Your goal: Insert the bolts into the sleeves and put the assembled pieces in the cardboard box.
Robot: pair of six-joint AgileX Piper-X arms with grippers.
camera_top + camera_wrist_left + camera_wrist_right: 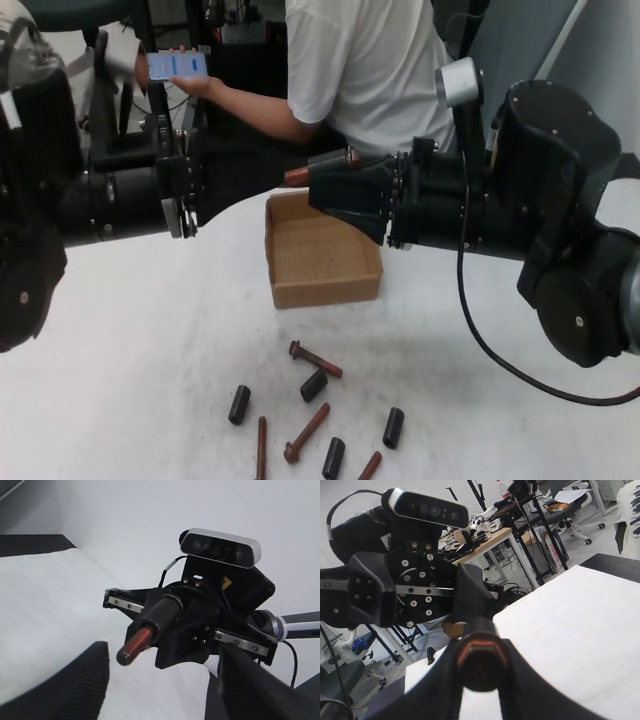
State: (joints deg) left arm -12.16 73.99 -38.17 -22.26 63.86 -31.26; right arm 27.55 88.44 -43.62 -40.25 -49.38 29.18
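Note:
My right gripper [481,647] is shut on a black sleeve [159,614] with a copper bolt [133,647] through it; the threaded end sticks out toward the left arm. In the high view this piece [300,176] hangs above the far edge of the cardboard box [322,283]. My left gripper [181,212] is held in the air to the left of the box, facing the bolt's tip, open with nothing between its fingers [75,687]. Several loose bolts [314,358] and black sleeves [239,404] lie on the white table near the front.
The open box holds nothing that I can see. The loose parts lie in a cluster in front of it, with another bolt [305,432] and sleeve [393,427] among them. White table [150,330] spreads bare to the left and right of the cluster.

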